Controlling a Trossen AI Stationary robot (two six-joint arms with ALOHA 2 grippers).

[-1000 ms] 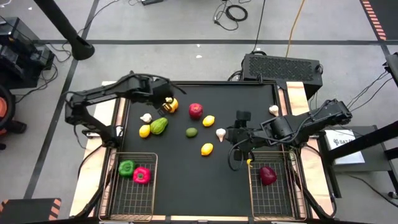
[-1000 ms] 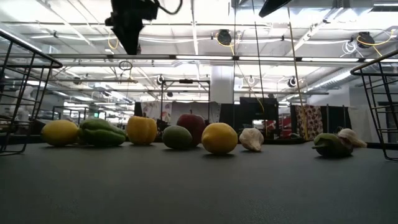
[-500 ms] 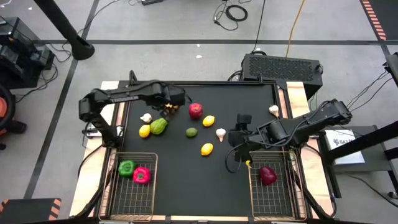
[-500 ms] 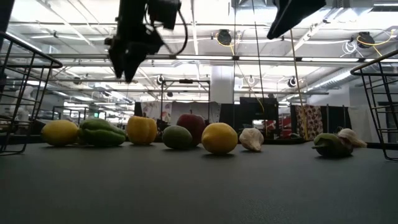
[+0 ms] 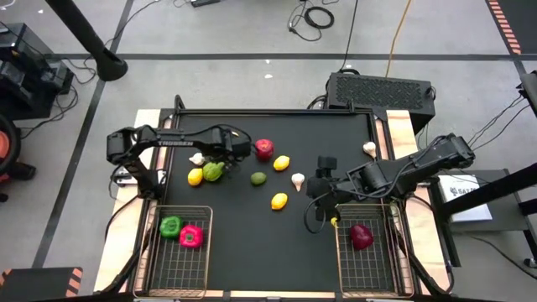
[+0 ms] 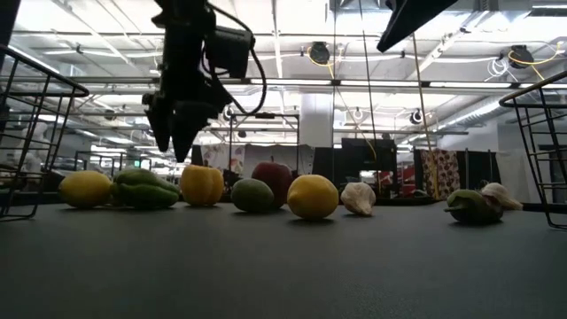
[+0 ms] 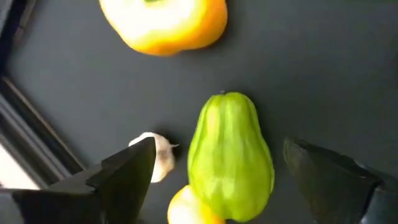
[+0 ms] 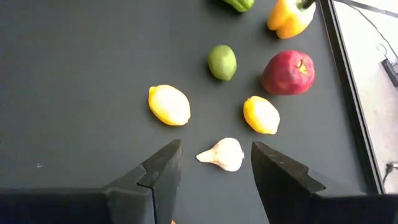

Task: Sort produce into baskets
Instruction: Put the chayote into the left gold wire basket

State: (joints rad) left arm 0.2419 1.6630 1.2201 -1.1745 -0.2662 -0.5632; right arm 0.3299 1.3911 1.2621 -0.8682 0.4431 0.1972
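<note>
Loose produce lies on the black mat: a green pepper (image 7: 230, 155), a yellow pepper (image 7: 165, 22), a red apple (image 5: 264, 149), lemons, a lime (image 5: 258, 178) and garlic bulbs. My left gripper (image 7: 230, 180) hangs open just above the green pepper, one finger on either side, touching nothing; in the low view it (image 6: 177, 133) is still clear of the mat. My right gripper (image 8: 211, 180) is open and holds nothing, up above a garlic bulb (image 8: 221, 154). The left basket (image 5: 176, 252) holds a green and a pink-red pepper. The right basket (image 5: 366, 256) holds a dark red piece (image 5: 361, 236).
A garlic bulb (image 7: 158, 155) and a lemon (image 7: 186, 208) lie close beside the green pepper, the lemon touching it. Another garlic bulb (image 5: 369, 148) lies at the mat's right edge. The two baskets stand at the near corners, with open mat between them.
My left gripper has come down from high over the yellow pepper, a little toward the near edge, to just above the green pepper, and its fingers have opened. The produce has stayed where it was.
</note>
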